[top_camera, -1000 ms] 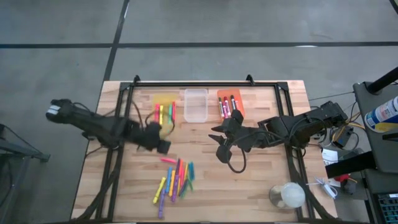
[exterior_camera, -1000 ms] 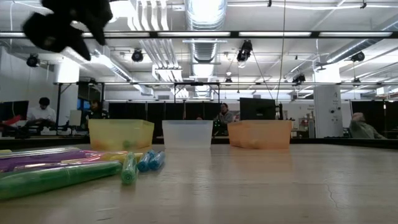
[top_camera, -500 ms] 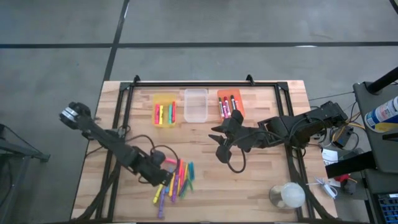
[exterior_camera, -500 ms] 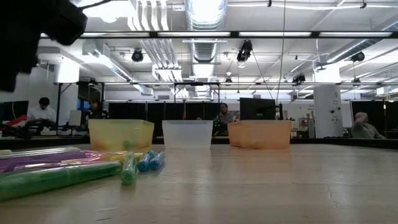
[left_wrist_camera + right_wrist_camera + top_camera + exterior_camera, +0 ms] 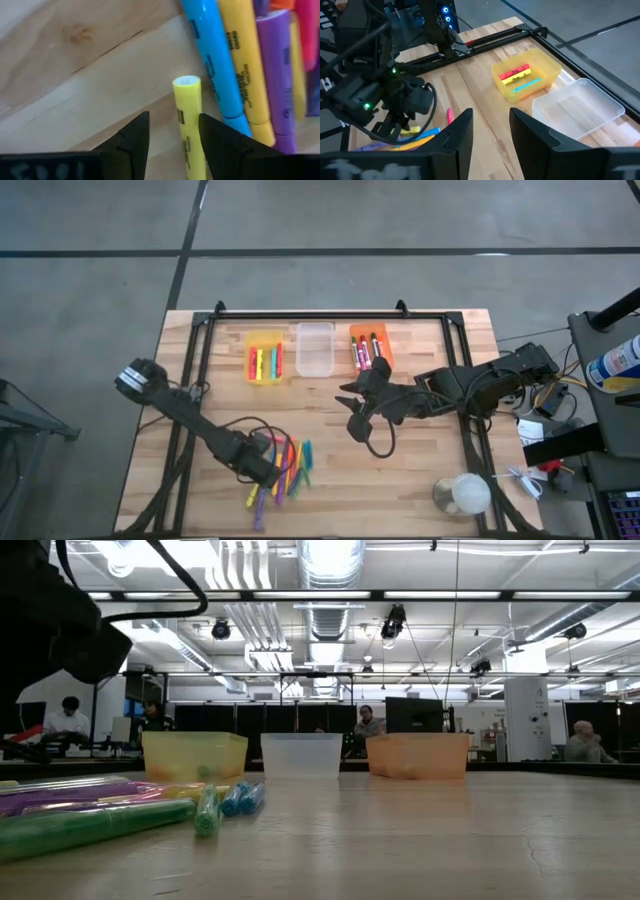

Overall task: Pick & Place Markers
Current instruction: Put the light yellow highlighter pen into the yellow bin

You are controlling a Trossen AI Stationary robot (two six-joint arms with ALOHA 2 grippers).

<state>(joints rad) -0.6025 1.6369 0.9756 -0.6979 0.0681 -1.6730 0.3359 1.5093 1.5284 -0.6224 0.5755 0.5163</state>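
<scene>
Your left arm reaches diagonally across the table's left side, elbow out near the left edge, forearm angled toward the front centre. Its left gripper (image 5: 266,471) is down low at the table surface, wrist pitched steeply, with the two dark fingers (image 5: 131,140) spread apart. Your right arm comes in from the right edge and lies nearly level, folded at mid-table. Your right gripper (image 5: 352,412) hangs above the table's middle, its fingers (image 5: 461,131) parted with a gap between them.

This is a robotics lab in a large industrial hall: exposed ceiling ducts (image 5: 322,565), strip lights, a polished concrete floor (image 5: 320,215), and people seated at monitor-laden workstations (image 5: 70,720) behind the wooden table (image 5: 430,470).
</scene>
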